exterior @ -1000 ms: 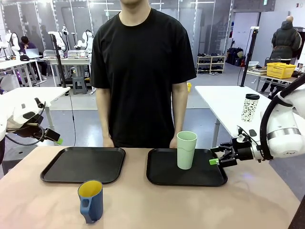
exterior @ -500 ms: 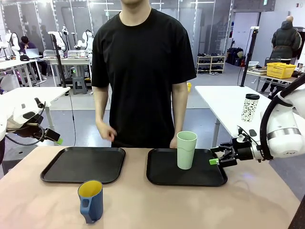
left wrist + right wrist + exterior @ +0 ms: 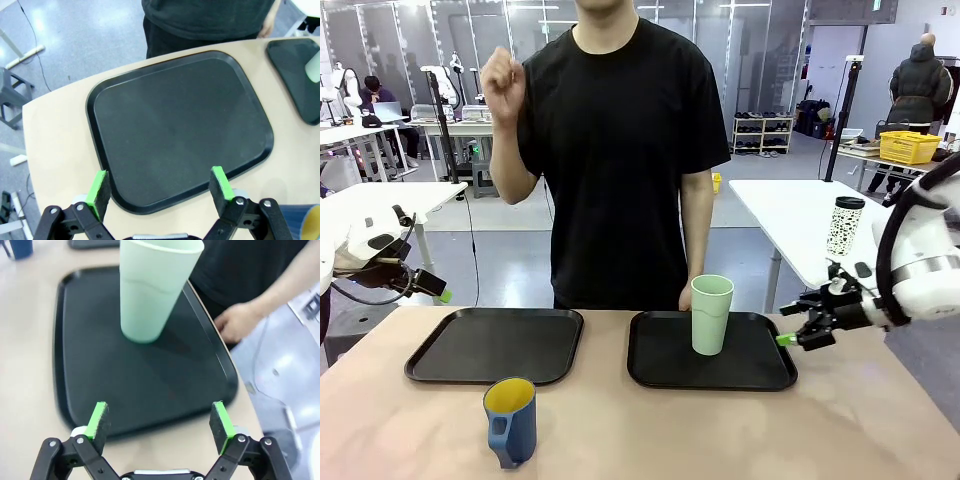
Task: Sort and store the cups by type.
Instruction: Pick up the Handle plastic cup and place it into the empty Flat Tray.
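The left wrist view's edges cut off most of the blue mug [image 3: 306,222] and the mint tumbler [image 3: 314,73]; from the front, the tumbler partly hides a person's hand [image 3: 685,298].

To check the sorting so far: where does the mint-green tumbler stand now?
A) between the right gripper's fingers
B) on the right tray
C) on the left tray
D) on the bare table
B: the mint-green tumbler stands upright on the black right tray.
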Available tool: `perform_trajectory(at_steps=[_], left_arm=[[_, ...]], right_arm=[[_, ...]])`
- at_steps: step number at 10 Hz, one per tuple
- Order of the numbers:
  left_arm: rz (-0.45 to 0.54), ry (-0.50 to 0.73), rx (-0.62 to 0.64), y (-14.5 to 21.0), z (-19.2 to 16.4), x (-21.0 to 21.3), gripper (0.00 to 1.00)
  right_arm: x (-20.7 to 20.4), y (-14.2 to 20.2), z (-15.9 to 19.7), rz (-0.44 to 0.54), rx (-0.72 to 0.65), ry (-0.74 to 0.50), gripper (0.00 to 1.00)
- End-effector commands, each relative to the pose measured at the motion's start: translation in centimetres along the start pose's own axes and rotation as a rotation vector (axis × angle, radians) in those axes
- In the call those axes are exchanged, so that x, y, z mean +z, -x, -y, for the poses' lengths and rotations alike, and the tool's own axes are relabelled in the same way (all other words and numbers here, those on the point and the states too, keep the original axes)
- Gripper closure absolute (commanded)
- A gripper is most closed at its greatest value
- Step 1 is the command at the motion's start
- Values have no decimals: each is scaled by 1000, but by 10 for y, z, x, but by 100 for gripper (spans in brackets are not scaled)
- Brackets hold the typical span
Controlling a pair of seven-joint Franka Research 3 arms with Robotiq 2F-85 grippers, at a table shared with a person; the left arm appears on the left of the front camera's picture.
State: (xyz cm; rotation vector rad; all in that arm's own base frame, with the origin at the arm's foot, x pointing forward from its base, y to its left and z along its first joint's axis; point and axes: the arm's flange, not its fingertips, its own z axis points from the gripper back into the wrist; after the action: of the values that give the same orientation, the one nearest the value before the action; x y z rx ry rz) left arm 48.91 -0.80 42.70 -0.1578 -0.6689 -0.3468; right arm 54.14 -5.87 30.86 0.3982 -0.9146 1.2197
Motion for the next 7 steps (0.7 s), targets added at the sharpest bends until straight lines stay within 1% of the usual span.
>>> perform_trajectory(at_steps=[1, 2, 3, 4, 6, 7], left_arm=[[3, 0, -4, 0, 1, 3, 0], [3, 0, -4, 0, 1, 3, 0], [3, 0, -4, 0, 1, 3, 0], [3, 0, -4, 0, 1, 3, 0], [3, 0, -4, 0, 1, 3, 0], [3, 0, -4, 0, 1, 3, 0]], right_arm=[[46, -43, -47, -278, 112, 68, 0], [61, -57, -58, -375, 163, 47, 0], [71, -67, -65, -469, 183, 20, 0], [78, -74, -70, -535, 171, 12, 0], [86, -82, -78, -579, 176, -60, 0], [89, -82, -77, -583, 165, -81, 0]])
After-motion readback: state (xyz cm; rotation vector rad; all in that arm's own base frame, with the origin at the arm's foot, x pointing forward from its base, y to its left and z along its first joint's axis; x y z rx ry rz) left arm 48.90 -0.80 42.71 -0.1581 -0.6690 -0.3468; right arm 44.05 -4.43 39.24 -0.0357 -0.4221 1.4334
